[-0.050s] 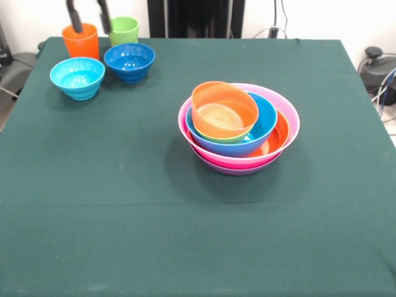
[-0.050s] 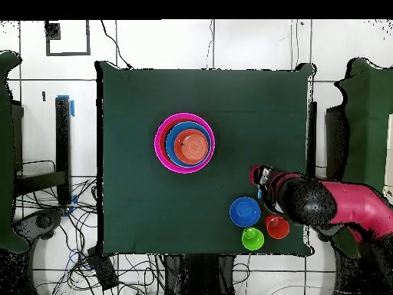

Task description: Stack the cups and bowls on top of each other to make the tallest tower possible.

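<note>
The tower [image 1: 238, 127] stands right of the table's centre: a wide pink bowl [image 1: 286, 111] over a purple one, then orange, blue and lime green bowls, with a small orange bowl [image 1: 224, 110] tilted on top. At the far left corner stand the orange cup [image 1: 81, 40] and the lime green cup [image 1: 124, 29], with a dark blue bowl [image 1: 129, 60] and a light blue bowl [image 1: 77, 77] in front of them. My gripper [image 1: 89, 17] hangs open above the table just in front of the light blue bowl, holding nothing. Overhead, the tower [image 2: 184, 144], dark blue bowl [image 2: 245, 211], green cup [image 2: 252, 239] and orange cup [image 2: 277, 227] show.
A dark green cloth [image 1: 124, 216] covers the table. In the overhead view my red and black arm [image 2: 330, 203] reaches in from the right and hides the light blue bowl. Cables lie on the floor beyond the table edges.
</note>
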Robot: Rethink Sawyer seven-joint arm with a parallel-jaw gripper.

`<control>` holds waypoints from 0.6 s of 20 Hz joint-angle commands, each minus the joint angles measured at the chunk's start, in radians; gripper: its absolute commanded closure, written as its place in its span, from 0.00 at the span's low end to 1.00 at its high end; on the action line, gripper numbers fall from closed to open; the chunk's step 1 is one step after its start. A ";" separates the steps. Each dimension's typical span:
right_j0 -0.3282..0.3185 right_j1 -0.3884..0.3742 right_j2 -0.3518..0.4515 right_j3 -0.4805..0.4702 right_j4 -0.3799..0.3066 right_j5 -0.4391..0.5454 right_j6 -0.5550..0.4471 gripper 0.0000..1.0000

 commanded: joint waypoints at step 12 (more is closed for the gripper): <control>-0.210 -0.168 0.271 0.307 -0.139 -0.165 -0.277 0.00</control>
